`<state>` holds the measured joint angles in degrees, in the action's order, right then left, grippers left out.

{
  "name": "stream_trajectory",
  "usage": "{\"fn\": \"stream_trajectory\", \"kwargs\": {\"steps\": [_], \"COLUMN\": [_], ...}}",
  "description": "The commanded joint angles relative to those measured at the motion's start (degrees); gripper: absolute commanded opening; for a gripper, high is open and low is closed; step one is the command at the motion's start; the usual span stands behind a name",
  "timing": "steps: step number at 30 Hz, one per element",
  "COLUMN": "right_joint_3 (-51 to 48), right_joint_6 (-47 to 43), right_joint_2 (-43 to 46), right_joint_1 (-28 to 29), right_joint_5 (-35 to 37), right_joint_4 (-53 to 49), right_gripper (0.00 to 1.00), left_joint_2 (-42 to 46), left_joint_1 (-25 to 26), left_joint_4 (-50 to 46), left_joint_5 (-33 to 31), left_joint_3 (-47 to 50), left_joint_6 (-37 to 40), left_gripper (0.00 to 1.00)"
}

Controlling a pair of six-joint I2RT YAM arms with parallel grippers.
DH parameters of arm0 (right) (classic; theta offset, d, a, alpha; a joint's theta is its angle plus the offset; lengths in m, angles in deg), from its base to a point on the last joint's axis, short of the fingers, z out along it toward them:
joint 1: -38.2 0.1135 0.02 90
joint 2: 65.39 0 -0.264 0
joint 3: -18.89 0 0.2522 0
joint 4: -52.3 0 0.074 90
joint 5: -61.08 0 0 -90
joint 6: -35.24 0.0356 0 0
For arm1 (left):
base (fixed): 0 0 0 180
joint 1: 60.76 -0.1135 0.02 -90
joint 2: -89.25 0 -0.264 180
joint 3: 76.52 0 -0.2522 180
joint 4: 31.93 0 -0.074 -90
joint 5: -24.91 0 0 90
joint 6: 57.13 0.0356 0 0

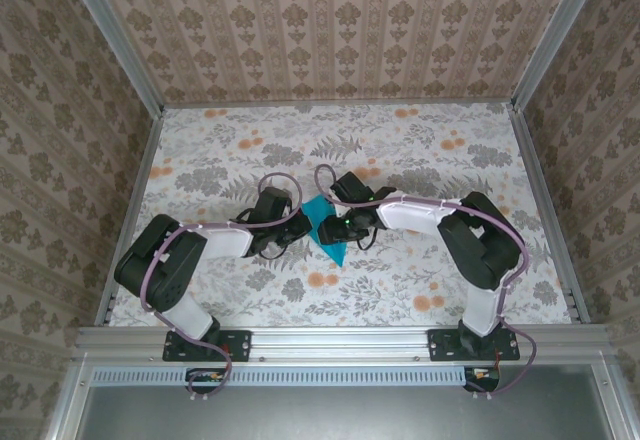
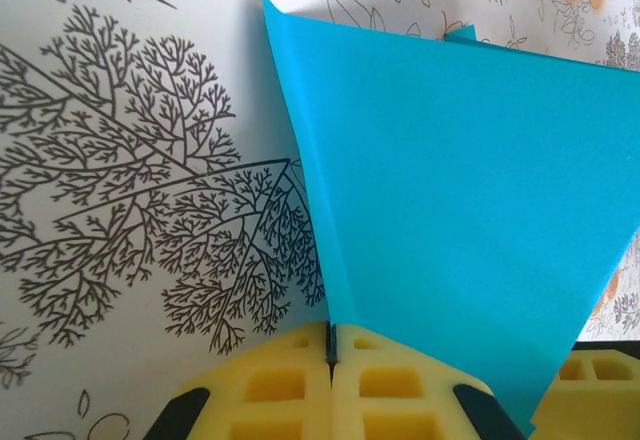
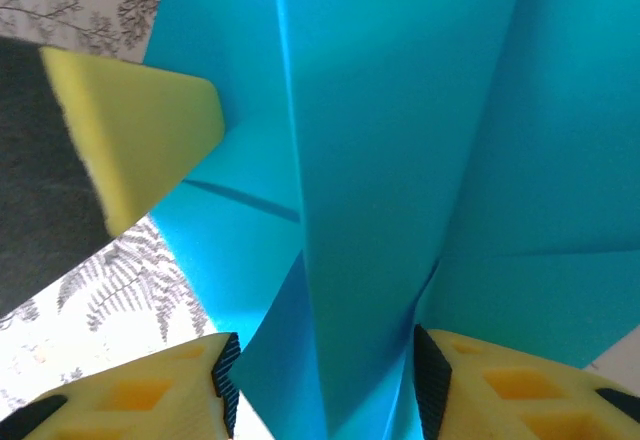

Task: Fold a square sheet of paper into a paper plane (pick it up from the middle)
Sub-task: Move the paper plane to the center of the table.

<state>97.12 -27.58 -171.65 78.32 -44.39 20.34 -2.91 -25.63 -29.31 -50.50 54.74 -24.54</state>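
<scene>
The paper plane (image 1: 327,228) is a teal-blue folded sheet at the middle of the table, between both grippers. My left gripper (image 1: 298,223) is shut on its left edge; in the left wrist view the yellow pads (image 2: 290,380) of that gripper (image 2: 331,345) meet on the thin edge, and the paper (image 2: 460,210) rises as a wide triangle. My right gripper (image 1: 337,224) comes from the right. Its jaws (image 3: 320,385) stand apart on either side of a raised centre fold of the paper (image 3: 400,160). A left finger (image 3: 130,130) rests against the sheet's upper left.
The table carries a flower-patterned cloth (image 1: 420,150). Patterned walls and metal rails (image 1: 545,210) close it in on the left, right and back. The arms' bases (image 1: 470,340) sit at the near edge.
</scene>
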Motion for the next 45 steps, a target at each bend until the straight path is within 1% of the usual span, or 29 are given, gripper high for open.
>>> {"fn": "stream_trajectory", "kwargs": {"steps": [1, 5, 7, 10, 13, 15, 20, 22, 28, 29, 30, 36, 41, 42, 45], "right_joint_3": [2.0, 3.1, 3.6, 4.3, 5.1, 6.1, 11.1, 13.8, 21.5, 23.1, 24.8, 30.1, 31.5, 31.5, 32.2], "right_joint_6": [-0.7, -0.8, -0.5, -0.2, 0.2, 0.1, -1.3, -2.1, -3.8, -4.2, -4.2, -5.0, -3.5, -3.4, -2.8], "right_joint_2": [-1.5, -2.1, -2.1, -2.0, -1.2, -0.3, 2.4, 2.4, -3.6, -5.1, -6.5, -12.8, -16.4, -16.5, -16.0], "right_joint_1": [0.8, 1.4, 1.6, 1.8, 1.8, 1.8, 1.5, 0.9, -3.6, -4.2, -5.0, -8.3, -9.8, -9.8, -9.8], "right_joint_5": [4.9, 7.0, 7.5, 8.9, 10.9, 13.2, 21.7, 23.7, 22.3, 21.8, 21.9, 21.4, 21.7, 21.7, 21.8], "right_joint_4": [-4.3, -5.7, -6.2, -7.2, -8.5, -10.2, -16.4, -17.9, -20.0, -20.8, -21.5, -23.0, -23.2, -23.2, -24.2], "right_gripper": [0.50, 0.48, 0.42, 0.30, 0.18, 0.13, 0.11, 0.11, 0.12, 0.12, 0.12, 0.15, 0.17, 0.19, 0.27], "left_joint_2": [0.5, 1.1, 1.7, 3.2, 5.4, 7.4, 12.2, 13.9, 17.4, 18.0, 18.6, 20.2, 20.3, 20.3, 20.7], "left_joint_1": [-0.4, -0.5, -0.6, -1.0, -2.0, -2.8, -4.8, -5.7, -7.5, -7.6, -7.7, -8.4, -8.6, -10.4, -12.0], "left_joint_4": [0.9, 0.0, -0.7, -2.3, -4.8, -8.3, -16.4, -19.7, -27.0, -27.6, -28.3, -31.6, -33.7, -34.0, -35.8], "left_joint_5": [0.8, 0.5, 0.2, -0.3, -0.8, -1.7, -5.3, -6.9, -10.9, -11.3, -11.8, -13.4, -13.7, -13.6, -14.0], "left_joint_3": [0.3, 0.0, -0.1, 0.1, 0.0, -0.5, -1.3, -1.8, -2.6, -2.5, -2.4, -2.5, -3.0, -3.3, -4.6], "left_joint_6": [-0.9, -0.6, -0.5, -0.2, 0.4, 1.3, 3.7, 4.5, 6.9, 7.4, 7.8, 9.3, 10.2, 10.6, 12.3], "left_gripper": [0.05, 0.12, 0.15, 0.25, 0.40, 0.49, 0.69, 0.76, 0.90, 0.96, 1.00, 1.00, 1.00, 1.00, 1.00]}}
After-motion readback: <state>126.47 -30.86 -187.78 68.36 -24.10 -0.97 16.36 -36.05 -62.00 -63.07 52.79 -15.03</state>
